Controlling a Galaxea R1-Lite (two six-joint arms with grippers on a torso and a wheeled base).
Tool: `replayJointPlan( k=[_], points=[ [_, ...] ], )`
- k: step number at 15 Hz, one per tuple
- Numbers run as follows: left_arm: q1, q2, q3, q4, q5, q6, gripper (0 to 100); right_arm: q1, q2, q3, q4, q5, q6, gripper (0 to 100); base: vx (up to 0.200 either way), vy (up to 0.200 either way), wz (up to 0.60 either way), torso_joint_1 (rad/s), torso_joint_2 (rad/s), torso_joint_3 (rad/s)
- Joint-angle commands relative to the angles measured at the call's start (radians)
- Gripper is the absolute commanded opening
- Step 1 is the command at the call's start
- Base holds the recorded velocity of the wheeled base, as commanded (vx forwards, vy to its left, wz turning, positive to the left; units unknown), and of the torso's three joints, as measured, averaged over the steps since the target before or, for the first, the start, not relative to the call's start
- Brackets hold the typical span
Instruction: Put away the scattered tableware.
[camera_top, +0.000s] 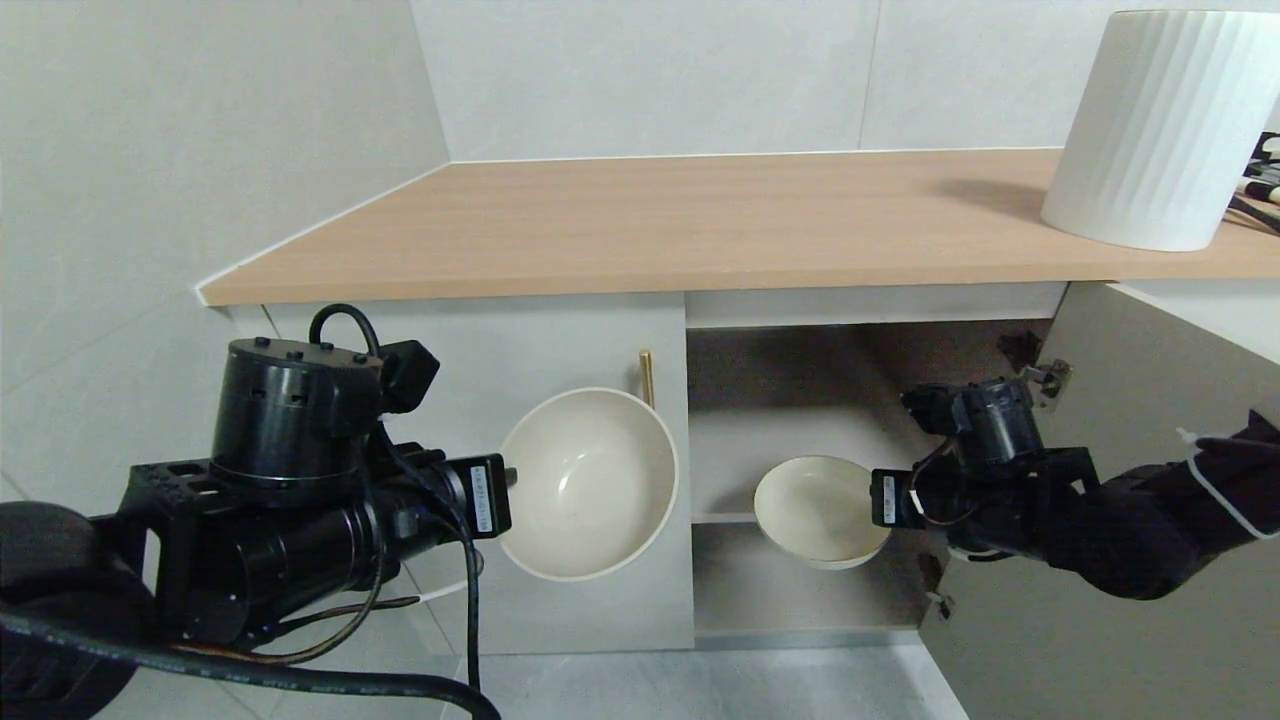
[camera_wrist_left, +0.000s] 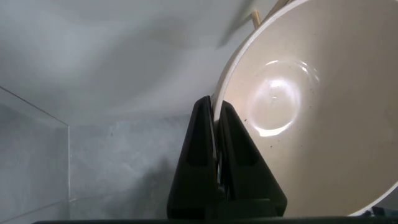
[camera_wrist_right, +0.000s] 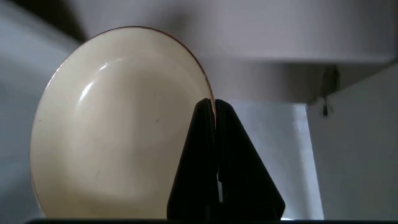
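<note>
A large cream bowl (camera_top: 588, 482) hangs on its side in front of the closed left cabinet door, with my left gripper (camera_top: 508, 478) shut on its rim. The left wrist view has the bowl (camera_wrist_left: 311, 106) with the rim pinched between the fingers (camera_wrist_left: 202, 134). A smaller cream bowl (camera_top: 820, 510) is held at the mouth of the open cabinet (camera_top: 800, 430), level with the shelf edge, my right gripper (camera_top: 880, 498) shut on its rim. In the right wrist view that bowl (camera_wrist_right: 112, 118) tilts with its rim between the fingers (camera_wrist_right: 202, 137).
A wooden countertop (camera_top: 650, 220) runs above the cabinet, carrying a white ribbed container (camera_top: 1160, 125) at the far right. The right cabinet door (camera_top: 1130, 480) stands open beside my right arm. A brass handle (camera_top: 646, 375) sits on the closed left door. Grey tiled floor lies below.
</note>
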Motion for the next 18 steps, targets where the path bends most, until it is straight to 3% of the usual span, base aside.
replayJointPlan(
  k=[1,4,9,16,18],
  points=[
    [0.0,-0.001,0.002,0.002,0.001,-0.001,0,-0.005,0.052,-0.006,-0.029,0.0,-0.001,0,0.0,0.0,0.0,0.0,0.0,0.0],
    [-0.001,0.003,0.002,0.005,0.001,0.001,0,-0.005,0.067,-0.017,-0.046,0.0,0.0,0,0.0,0.0,0.0,0.0,0.0,0.0],
    [-0.001,-0.003,0.005,0.005,0.001,0.001,0,-0.006,0.075,-0.017,-0.046,0.0,0.0,0,0.2,0.0,0.0,0.0,0.0,0.001],
    [-0.012,-0.015,0.012,0.009,-0.001,0.002,0,-0.005,0.129,-0.02,-0.05,-0.003,0.003,0,0.0,0.0,0.0,0.0,0.0,0.0],
    [-0.015,-0.018,0.023,0.007,-0.001,0.021,0,-0.005,0.169,-0.021,-0.095,-0.006,0.003,0,0.0,0.0,0.0,0.0,0.0,0.0]
  ],
)
